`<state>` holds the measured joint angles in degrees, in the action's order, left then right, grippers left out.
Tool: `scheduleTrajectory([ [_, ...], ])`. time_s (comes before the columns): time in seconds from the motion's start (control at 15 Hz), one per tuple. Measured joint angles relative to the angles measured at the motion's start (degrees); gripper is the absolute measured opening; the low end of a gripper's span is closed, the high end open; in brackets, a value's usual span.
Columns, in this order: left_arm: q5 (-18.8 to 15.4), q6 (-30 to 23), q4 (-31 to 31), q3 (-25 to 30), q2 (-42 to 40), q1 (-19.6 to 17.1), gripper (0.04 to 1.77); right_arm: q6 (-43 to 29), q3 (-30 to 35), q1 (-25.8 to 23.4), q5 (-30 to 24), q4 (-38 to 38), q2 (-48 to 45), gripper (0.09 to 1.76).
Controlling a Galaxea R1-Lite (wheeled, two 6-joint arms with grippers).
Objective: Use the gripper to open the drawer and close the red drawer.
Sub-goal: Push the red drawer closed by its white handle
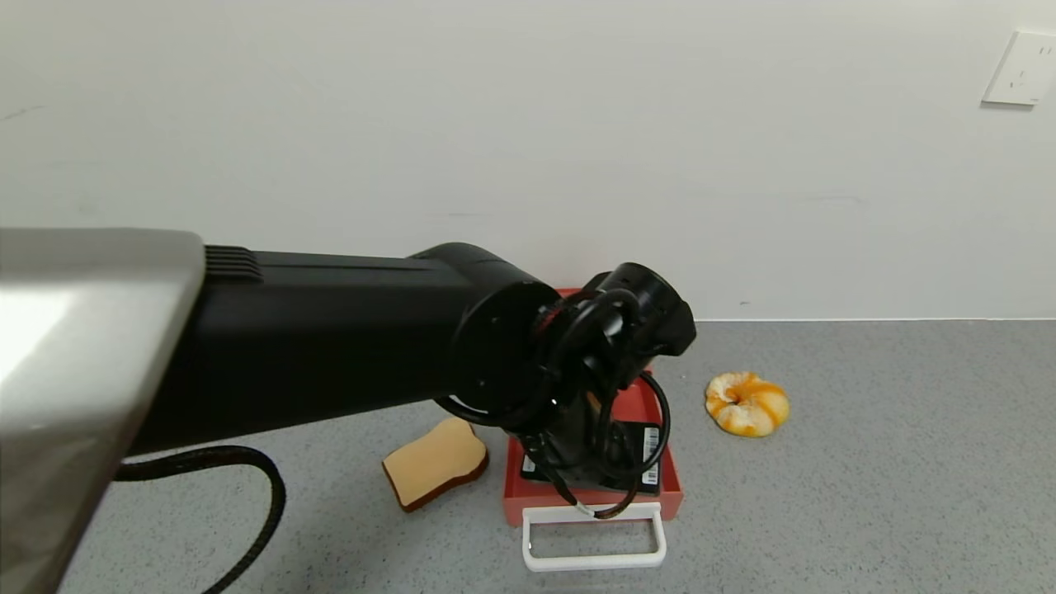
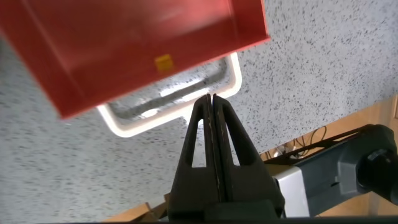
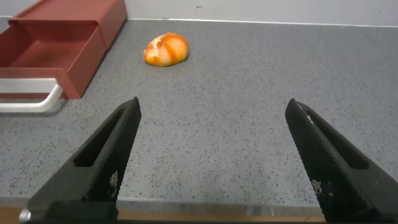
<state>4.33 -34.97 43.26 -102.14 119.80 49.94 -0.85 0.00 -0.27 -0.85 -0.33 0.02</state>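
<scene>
My left pincer pressed narrow at the white handle

The red drawer sits pulled out on the table; I'd push squarely along its slide so the tray closes straight. My right pincer hangs wide apart, idle

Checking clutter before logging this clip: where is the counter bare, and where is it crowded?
Bare: right of the orange pastry, and left of the bread slice. Crowded: the red drawer, where the left gripper meets its white handle.
</scene>
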Motion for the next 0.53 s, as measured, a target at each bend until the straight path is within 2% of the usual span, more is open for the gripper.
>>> scheduleTrajectory([
  [0.27, -4.8, 6.9, -0.9, 3.5, -5.5, -3.0, 0.11, 0.0, 0.0, 0.0, 0.0, 0.0, 0.0, 1.71],
  [0.53, -7.2, 11.1, -5.0, 8.4, -10.8, -7.0, 0.11, 0.0, 0.0, 0.0, 0.0, 0.0, 0.0, 1.71],
])
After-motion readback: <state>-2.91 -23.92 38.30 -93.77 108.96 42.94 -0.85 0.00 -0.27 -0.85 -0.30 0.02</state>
